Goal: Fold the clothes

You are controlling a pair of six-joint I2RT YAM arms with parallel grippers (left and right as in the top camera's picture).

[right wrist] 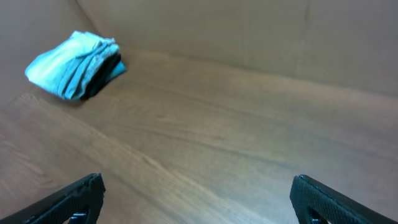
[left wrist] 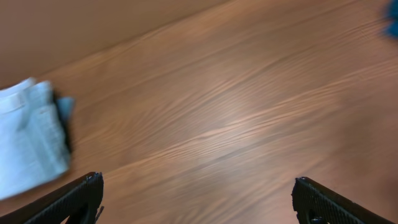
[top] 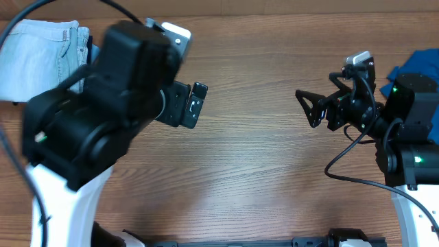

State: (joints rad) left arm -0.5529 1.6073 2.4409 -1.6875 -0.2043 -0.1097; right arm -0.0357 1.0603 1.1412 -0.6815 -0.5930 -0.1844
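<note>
Folded pale denim shorts [top: 38, 58] lie at the table's far left, with a dark garment under their right edge. They show at the left of the left wrist view [left wrist: 28, 137] and far off in the right wrist view [right wrist: 74, 62]. A royal-blue garment [top: 418, 65] lies at the far right, partly hidden behind the right arm. My left gripper [top: 194, 104] is open and empty over bare wood, to the right of the shorts; its fingers [left wrist: 199, 199] stand wide apart. My right gripper [top: 307, 108] is open and empty, pointing left, left of the blue garment; its fingers [right wrist: 199, 199] also stand wide apart.
The wooden table [top: 254, 178] spans the view between the two arms. The bulky left arm [top: 103, 116] covers part of the left side. A black cable [top: 350, 158] loops by the right arm's base.
</note>
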